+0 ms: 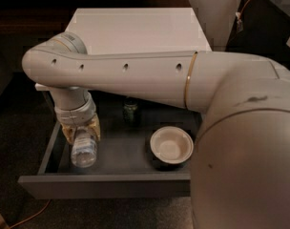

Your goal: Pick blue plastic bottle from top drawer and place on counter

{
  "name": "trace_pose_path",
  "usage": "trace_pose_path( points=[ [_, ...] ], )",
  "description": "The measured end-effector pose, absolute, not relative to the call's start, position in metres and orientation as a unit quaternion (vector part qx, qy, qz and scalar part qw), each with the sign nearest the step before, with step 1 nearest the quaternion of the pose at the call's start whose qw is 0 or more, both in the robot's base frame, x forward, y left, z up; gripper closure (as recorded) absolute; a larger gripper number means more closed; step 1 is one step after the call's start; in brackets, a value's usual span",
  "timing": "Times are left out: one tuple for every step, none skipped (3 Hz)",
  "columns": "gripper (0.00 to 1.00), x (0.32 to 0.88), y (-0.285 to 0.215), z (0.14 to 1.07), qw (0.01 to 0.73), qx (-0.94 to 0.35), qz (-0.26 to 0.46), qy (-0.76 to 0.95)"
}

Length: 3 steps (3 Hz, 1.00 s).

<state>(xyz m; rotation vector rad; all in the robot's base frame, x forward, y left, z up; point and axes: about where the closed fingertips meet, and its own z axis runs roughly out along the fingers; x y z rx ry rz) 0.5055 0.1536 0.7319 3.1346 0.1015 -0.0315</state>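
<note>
The top drawer [107,185] stands pulled open below the white counter [135,27]. The blue plastic bottle [84,150], clear with a pale label band, is at the drawer's left side, its base pointing toward the front panel. My gripper [82,135] reaches down into the drawer from the arm above. Its tan fingers [94,128] are closed on the bottle's upper part. The bottle's neck and cap are hidden between the fingers.
A dark green can [130,112] stands at the back middle of the drawer. A white bowl [171,147] sits at the drawer's right front. My arm's large grey link [240,142] covers the right of the view. A dark cabinet [269,18] stands at right.
</note>
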Motion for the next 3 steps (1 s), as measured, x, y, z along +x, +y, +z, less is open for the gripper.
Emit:
trace_pose_path(
  points=[
    [1.00, 0.483, 0.161, 0.772, -0.020, 0.998, -0.003, 0.062],
    [1.00, 0.469, 0.166, 0.805, -0.040, 0.995, 0.010, 0.085],
    [1.00, 0.460, 0.166, 0.840, -0.062, 0.991, 0.034, 0.110]
  ],
)
